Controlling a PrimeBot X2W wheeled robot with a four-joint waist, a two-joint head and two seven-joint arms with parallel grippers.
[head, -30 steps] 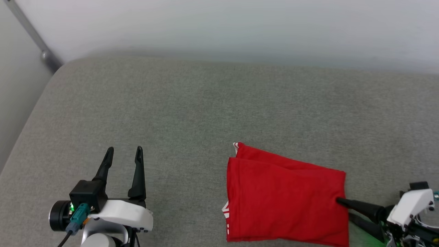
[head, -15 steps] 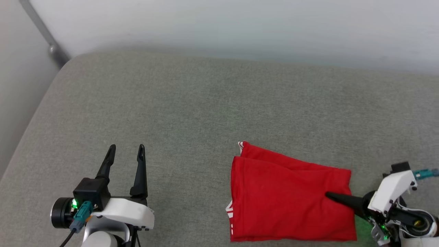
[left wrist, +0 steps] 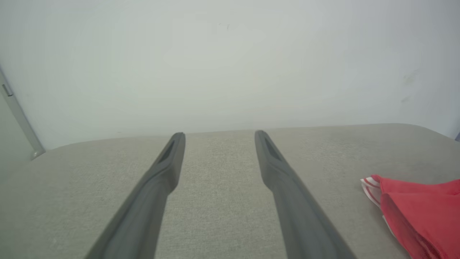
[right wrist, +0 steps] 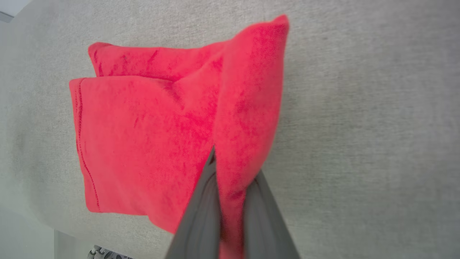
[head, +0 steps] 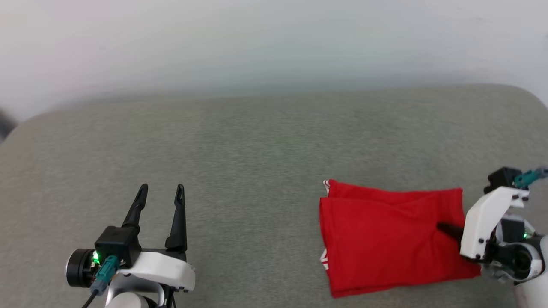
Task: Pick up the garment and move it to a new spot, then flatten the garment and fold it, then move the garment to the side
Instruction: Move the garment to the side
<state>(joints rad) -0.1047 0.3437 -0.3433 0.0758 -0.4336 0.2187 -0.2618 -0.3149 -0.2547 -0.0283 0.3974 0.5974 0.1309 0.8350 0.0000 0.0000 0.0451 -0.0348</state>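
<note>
As right pincer [right wrist: 223, 166] clamps garment [head: 385, 239] edge, cushion [head: 239, 162] leftward

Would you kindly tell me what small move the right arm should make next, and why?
Probably lift slightly and draw the shirt sideways to the right. The right end effector is shut on the shirt's right edge, and the shirt lies already folded on the grey cushion, so only moving it aside seems left.
</note>
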